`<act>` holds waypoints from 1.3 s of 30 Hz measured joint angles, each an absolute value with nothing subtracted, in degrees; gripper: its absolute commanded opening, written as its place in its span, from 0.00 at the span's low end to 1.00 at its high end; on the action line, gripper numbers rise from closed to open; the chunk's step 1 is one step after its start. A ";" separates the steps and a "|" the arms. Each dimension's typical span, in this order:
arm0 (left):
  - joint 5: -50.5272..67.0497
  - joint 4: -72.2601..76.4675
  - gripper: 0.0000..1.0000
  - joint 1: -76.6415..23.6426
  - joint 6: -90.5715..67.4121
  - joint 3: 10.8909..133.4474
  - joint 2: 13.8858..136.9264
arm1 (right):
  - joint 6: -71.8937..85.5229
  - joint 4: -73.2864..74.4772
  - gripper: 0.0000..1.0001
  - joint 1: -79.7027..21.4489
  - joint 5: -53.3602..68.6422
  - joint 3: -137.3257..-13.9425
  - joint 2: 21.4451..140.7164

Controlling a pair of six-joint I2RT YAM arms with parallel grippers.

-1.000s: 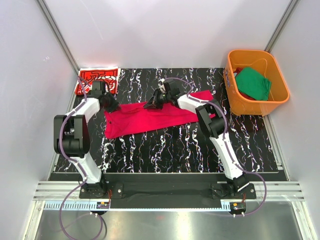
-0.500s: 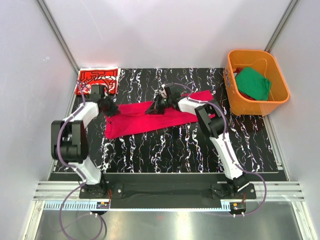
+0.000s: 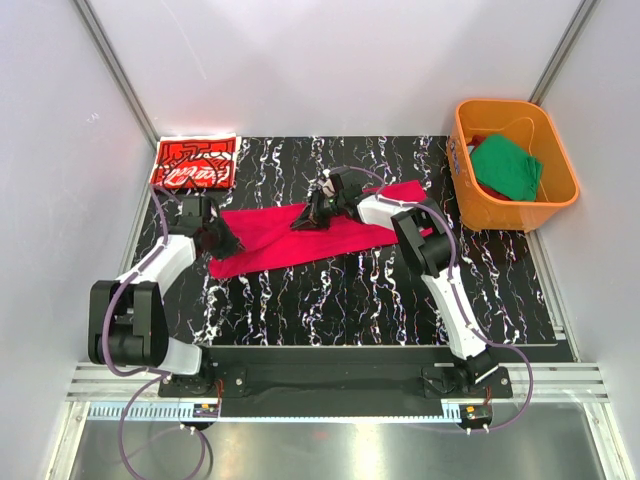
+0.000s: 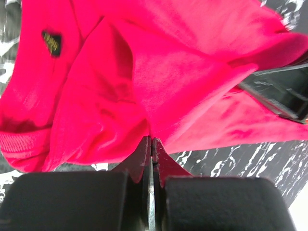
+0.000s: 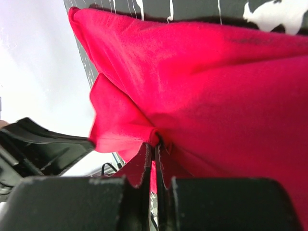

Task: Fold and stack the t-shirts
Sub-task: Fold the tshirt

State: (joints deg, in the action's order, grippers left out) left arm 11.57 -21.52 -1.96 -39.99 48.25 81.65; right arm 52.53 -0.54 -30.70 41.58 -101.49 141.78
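Top external view: left gripper (image 3: 214, 240) and right gripper (image 3: 312, 215) each pinched an edge of the crimson t-shirt (image 3: 270, 240) | the fold would go best with both grips moving level and the cloth taut.

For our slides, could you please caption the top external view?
Left gripper and right gripper pinch the crimson t-shirt; printed tee lies folded at far left, green tee in orange tub.
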 measured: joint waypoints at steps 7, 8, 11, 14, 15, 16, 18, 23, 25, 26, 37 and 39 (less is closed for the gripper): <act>11.51 -21.34 0.00 -2.20 -40.62 44.27 78.96 | 52.25 -0.56 0.07 -30.74 42.11 -100.86 141.21; 11.44 -21.32 0.00 -2.22 -40.60 44.21 78.56 | 52.25 -0.54 0.06 -30.74 42.19 -100.66 141.01; 11.18 -21.32 0.00 -2.22 -40.60 44.21 78.08 | 52.23 -0.43 0.07 -30.74 42.63 -99.70 139.85; 11.11 -21.34 0.00 -2.22 -40.58 44.21 78.08 | 52.03 -0.38 0.08 -30.85 42.76 -99.18 138.76; 11.09 -21.34 0.00 -2.22 -40.58 44.21 78.08 | 51.99 -0.40 0.08 -30.89 42.76 -99.00 138.41; 11.05 -21.34 0.00 -2.22 -40.58 44.18 78.08 | 51.86 -0.38 0.08 -30.98 42.76 -98.80 138.06; 10.68 -21.30 0.00 -2.22 -40.58 43.94 78.08 | 51.75 -0.43 0.08 -31.14 42.78 -98.39 137.56; 9.67 -21.56 0.00 -2.22 -40.58 42.06 78.06 | 51.57 -0.56 0.09 -32.01 42.76 -96.55 136.79; 9.08 -21.96 0.00 -2.22 -40.58 41.56 78.06 | 51.44 -0.58 0.12 -32.51 42.76 -95.64 136.75; 8.67 -22.31 0.00 -2.22 -40.58 41.45 78.06 | 51.35 -0.60 0.16 -32.69 42.76 -95.18 136.70; 2.90 -25.91 0.42 -3.46 -40.05 41.17 70.28 | 42.61 6.81 0.39 -33.10 38.57 -91.44 130.52; 2.57 -26.06 0.42 -4.49 -40.10 41.52 68.97 | 40.86 7.35 0.39 -33.10 37.74 -89.54 127.48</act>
State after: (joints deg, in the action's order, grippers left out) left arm 2.57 -26.06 -4.49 -40.10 41.52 68.97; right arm 40.86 7.35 -33.10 37.74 -89.54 127.48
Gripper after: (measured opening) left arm 0.421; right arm 0.389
